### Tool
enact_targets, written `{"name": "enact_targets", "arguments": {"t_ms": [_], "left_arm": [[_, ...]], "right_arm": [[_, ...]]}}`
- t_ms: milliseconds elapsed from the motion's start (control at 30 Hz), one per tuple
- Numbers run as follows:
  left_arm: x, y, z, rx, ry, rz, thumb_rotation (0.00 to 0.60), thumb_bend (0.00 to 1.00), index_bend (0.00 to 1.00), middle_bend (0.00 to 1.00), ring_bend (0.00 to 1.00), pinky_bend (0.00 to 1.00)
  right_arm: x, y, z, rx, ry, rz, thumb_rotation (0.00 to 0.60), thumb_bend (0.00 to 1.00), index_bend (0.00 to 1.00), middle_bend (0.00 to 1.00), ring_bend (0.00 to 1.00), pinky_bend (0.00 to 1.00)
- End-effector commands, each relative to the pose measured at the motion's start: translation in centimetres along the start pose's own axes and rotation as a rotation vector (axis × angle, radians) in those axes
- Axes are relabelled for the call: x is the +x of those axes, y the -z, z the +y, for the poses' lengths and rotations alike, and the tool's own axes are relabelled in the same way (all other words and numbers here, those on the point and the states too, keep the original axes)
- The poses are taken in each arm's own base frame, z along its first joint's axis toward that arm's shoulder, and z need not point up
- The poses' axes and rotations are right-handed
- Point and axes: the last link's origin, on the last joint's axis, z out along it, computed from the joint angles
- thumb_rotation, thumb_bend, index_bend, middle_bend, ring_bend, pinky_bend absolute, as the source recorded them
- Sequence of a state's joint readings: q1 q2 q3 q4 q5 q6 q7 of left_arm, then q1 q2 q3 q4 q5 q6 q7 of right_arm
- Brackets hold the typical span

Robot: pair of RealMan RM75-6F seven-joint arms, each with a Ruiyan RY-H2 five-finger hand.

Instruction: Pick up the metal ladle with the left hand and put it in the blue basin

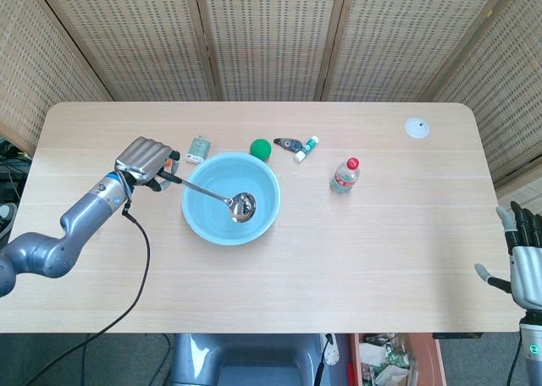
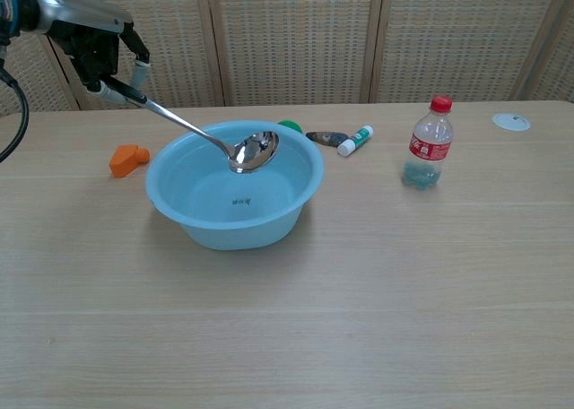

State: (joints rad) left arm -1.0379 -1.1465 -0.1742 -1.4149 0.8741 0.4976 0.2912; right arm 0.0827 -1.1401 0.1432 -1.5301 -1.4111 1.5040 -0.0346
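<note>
Now left hand [image 1: 142, 159] grips ladle [image 1: 229, 201] handle; bowl over basin [image 1: 196, 225].

The basin [image 1: 230, 198] sits left of centre on the surface [image 1: 381, 242], the ladle [image 1: 222, 199] bowl above its inside. Behind it lie a ball [image 1: 260, 148] and tube [image 1: 306, 148]; the bottle [image 1: 344, 175] stands to its right.

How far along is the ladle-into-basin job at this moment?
Done: the left hand grips the metal ladle by its handle, lifted off the table. In hand: the ladle's bowl hangs above the inside of the blue basin, apparently not touching the bottom. Left: lowering it in and letting go. The right hand waits open at the table's edge.
</note>
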Motion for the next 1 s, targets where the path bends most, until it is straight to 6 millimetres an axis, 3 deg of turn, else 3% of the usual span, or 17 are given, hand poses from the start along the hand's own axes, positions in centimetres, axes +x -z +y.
{"name": "enact_targets", "arguments": {"t_ms": [33, 133, 400, 1000], "left_arm": [[-0.6, -3.5, 1.2, 0.023, -0.049, -0.065, 0.6, 0.56, 0.77, 1.0, 0.97, 1.0], [-1.2, -5.5, 1.9, 0.041, -0.063, -0.098, 0.6, 0.56, 0.77, 1.0, 0.97, 1.0], [-2.3, -8.3, 4.4, 0.034, -0.111, -0.15, 0.6, 0.56, 0.78, 1.0, 0.97, 1.0], [-2.5, -10.5, 6.5, 0.054, -0.275, -0.217, 0.6, 0.59, 0.79, 1.0, 0.97, 1.0]], "right_arm": [[0.0, 0.0, 0.2, -0.011, 0.003, 0.001, 0.6, 0.0, 0.0, 0.0, 0.0, 0.0], [-0.1, -0.1, 0.4, -0.024, 0.005, -0.003, 0.6, 0.0, 0.0, 0.0, 0.0, 0.0], [0.0, -0.3, 1.1, -0.047, -0.006, -0.002, 0.6, 0.0, 0.0, 0.0, 0.0, 0.0], [0.2, -0.5, 1.5, -0.058, -0.016, 0.0, 0.6, 0.0, 0.0, 0.0, 0.0, 0.0]]}}
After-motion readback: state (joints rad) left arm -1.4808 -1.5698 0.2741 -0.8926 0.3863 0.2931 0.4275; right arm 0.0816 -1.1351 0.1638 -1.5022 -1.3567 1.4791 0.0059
